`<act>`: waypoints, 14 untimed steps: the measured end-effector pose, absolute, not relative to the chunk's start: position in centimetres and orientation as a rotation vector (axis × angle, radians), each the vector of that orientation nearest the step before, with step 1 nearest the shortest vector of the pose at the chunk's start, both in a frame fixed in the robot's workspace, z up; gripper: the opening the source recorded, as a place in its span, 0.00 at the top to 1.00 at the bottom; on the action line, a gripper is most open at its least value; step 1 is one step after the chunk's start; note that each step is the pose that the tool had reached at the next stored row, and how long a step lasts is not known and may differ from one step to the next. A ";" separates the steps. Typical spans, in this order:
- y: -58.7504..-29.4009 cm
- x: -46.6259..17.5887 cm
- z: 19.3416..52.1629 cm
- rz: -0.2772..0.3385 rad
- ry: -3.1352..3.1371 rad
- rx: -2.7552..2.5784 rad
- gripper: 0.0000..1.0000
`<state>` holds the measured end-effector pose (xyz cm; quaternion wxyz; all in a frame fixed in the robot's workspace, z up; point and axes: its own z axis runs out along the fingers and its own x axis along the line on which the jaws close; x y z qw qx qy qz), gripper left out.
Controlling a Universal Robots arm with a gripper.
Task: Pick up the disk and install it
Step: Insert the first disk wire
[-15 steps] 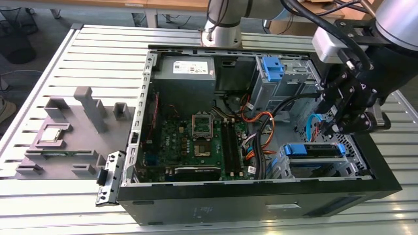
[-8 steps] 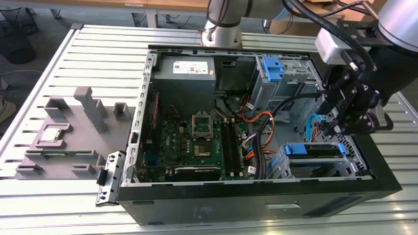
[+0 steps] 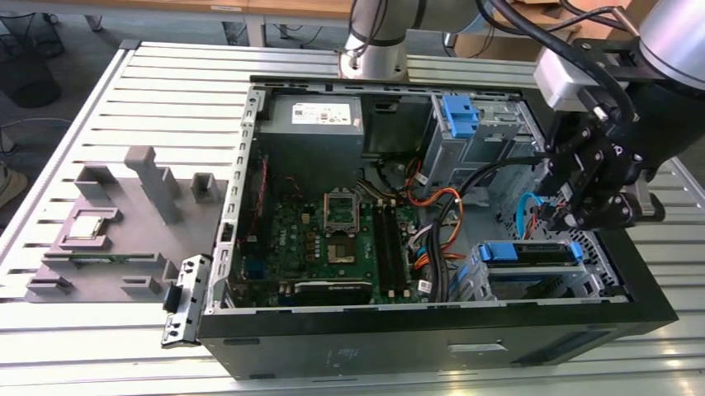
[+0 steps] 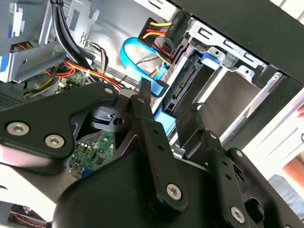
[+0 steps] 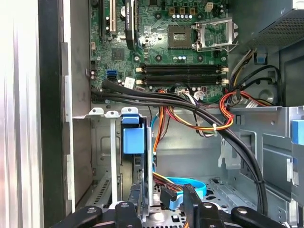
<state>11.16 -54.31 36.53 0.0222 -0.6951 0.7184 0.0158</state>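
The gripper [image 3: 600, 216] hangs above the open computer case [image 3: 441, 346]. Its two black fingers [image 4: 152, 137] are spread and released, with nothing clamped between the pads.

The disk [image 3: 531, 252] sits in the metal drive cage [image 3: 600, 280] at the corner of the case, with its bright blue carrier showing. In the exterior view it lies just below the fingertips, toward the exterior view's left of them and apart from them.

In the second wrist view, the gripper [image 4: 168, 97] points at the disk [image 4: 165, 118]. The blue carrier edge shows in the gap between the two fingers, just beyond their tips.

In the first wrist view, the disk [image 5: 133, 137] stands edge-on in the cage ahead of the gripper [image 5: 159, 202], with its blue tab nearer one finger than the other. A blue flat cable [image 5: 190, 183] curls close beside the fingertips. A bundle of black cables [image 5: 190, 107] crosses farther ahead of them, and the motherboard [image 5: 161, 42] lies beyond that.

The grey power-supply box [image 3: 314, 115] and a lone blue bracket [image 3: 457, 115] are well apart from the fingers, at the far end of the case.
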 end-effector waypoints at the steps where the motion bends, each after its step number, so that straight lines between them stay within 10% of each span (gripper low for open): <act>1: -54.3 11.3 36.5 0.050 2.226 -2.154 0.51; 14: -54.3 12.2 35.9 0.058 2.244 -2.170 0.51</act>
